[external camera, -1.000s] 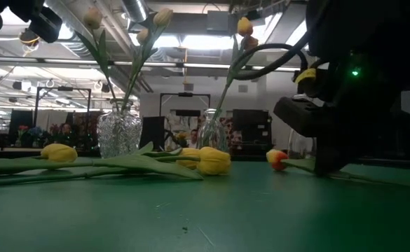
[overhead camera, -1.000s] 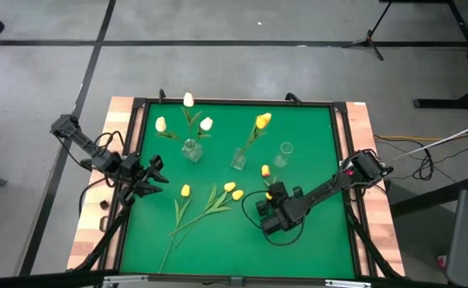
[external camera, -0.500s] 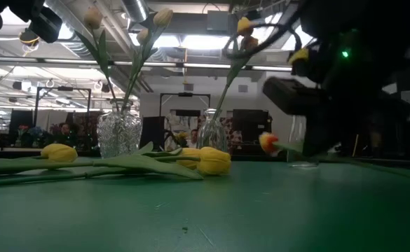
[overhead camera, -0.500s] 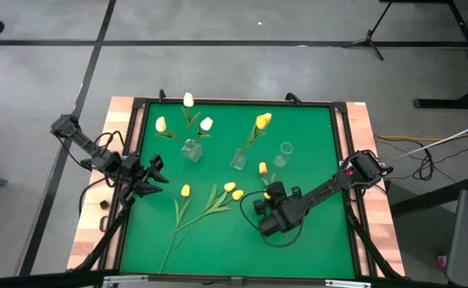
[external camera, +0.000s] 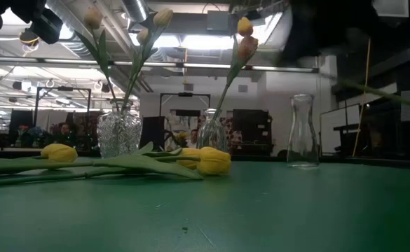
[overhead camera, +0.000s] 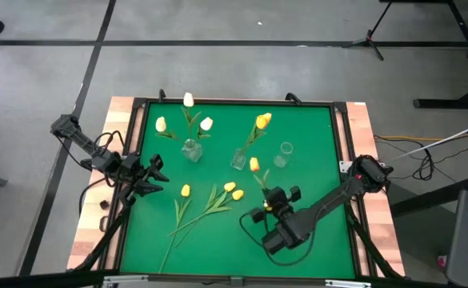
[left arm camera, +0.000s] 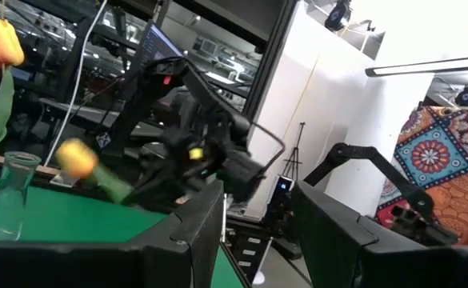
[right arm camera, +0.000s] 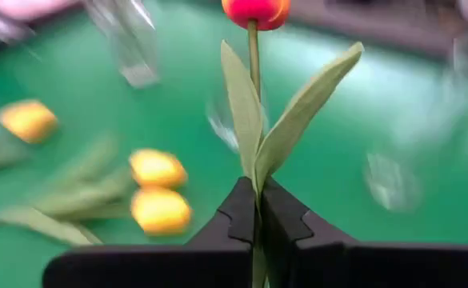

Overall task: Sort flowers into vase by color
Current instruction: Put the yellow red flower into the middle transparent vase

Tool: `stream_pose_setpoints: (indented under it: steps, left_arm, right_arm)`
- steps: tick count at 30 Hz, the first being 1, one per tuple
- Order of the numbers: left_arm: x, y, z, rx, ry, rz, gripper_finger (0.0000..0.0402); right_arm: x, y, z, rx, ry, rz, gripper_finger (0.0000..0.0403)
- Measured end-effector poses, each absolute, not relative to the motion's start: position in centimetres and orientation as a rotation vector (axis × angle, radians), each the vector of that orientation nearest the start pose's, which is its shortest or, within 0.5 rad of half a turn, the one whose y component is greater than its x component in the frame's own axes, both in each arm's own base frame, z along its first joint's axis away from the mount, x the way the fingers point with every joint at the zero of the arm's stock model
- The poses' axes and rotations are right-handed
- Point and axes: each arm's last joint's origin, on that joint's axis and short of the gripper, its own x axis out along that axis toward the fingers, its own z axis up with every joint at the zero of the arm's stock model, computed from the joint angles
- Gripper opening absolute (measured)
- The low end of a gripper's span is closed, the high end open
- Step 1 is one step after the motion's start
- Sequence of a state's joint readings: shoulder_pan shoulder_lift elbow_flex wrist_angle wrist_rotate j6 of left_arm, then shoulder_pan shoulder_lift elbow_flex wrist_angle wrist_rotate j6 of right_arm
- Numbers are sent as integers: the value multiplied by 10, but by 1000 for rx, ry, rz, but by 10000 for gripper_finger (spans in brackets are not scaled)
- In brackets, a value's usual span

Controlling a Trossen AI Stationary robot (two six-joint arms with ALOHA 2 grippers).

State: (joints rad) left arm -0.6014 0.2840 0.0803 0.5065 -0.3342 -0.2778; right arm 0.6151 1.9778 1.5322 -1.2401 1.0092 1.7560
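My right gripper (overhead camera: pixel 270 202) hangs over the table's middle right, shut on an orange-yellow tulip whose head (overhead camera: pixel 254 164) points toward the far edge. Its head (right arm camera: pixel 256 10) and two leaves show past the fingers in the right wrist view. Three yellow tulips (overhead camera: pixel 230 187) lie flat on the green mat, left of it. One glass vase (overhead camera: pixel 191 150) holds white tulips, another (overhead camera: pixel 238 160) holds yellow ones, and a third bottle vase (overhead camera: pixel 283 154) stands empty. My left gripper (overhead camera: pixel 152 174) waits open at the table's left edge. My right gripper pinches the tulip's stem (right arm camera: pixel 255 200) between its two fingers (right arm camera: pixel 235 214), just below the leaves. The stem runs on past the fingertips, along the fingers. The tulip is lifted clear of the mat, and its stem (external camera: pixel 380 91) slants high above the table in the low view.
The three vases stand in a row across the far half of the mat; the one with yellow tulips is nearest the held tulip's head. A black frame (overhead camera: pixel 339 144) rims the mat. The near half of the mat (overhead camera: pixel 218 248) holds the long stems of the lying tulips.
My right gripper has risen, carrying the tulip up off the mat and out of the low view's middle. The tulip's head has shifted a little toward the table's left and far edge. The arm's elbow has swung toward the near edge.
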Motion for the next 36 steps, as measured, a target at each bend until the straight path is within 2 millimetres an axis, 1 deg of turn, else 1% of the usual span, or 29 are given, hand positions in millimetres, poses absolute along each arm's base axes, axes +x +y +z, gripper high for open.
stream_pose_setpoints:
  steps: [3,7,10,19,22,25,28,33,34,36]
  left_arm:
    - [96,-54,215,-411,-233,-301,147]
    - [96,-54,215,-411,-233,-301,147]
    - [96,-54,215,-411,-234,-301,147]
    - [96,-54,215,-385,-236,-293,147]
    - [96,-54,215,-385,-236,-293,147]
    - [96,-54,215,-384,-235,-293,147]
    - [96,-54,215,-382,-233,-292,147]
    - [96,-54,215,-382,-233,-293,147]
    - [96,-54,214,-382,-232,-292,147]
    - [96,-54,215,-382,-232,-293,147]
  right_arm:
    - [313,194,226,178,290,-959,4]
    - [317,190,235,30,65,-958,3]
    - [321,181,236,8,53,-984,3]
    - [344,137,236,35,34,-1116,2]
    - [351,127,243,52,24,-1146,2]
    - [356,127,257,28,40,-1149,2]
    - [361,132,277,-12,65,-1138,2]
    - [362,147,314,-128,128,-1095,1]
    - [361,149,323,-163,155,-1085,1]
    - [360,149,345,-226,293,-1027,1]
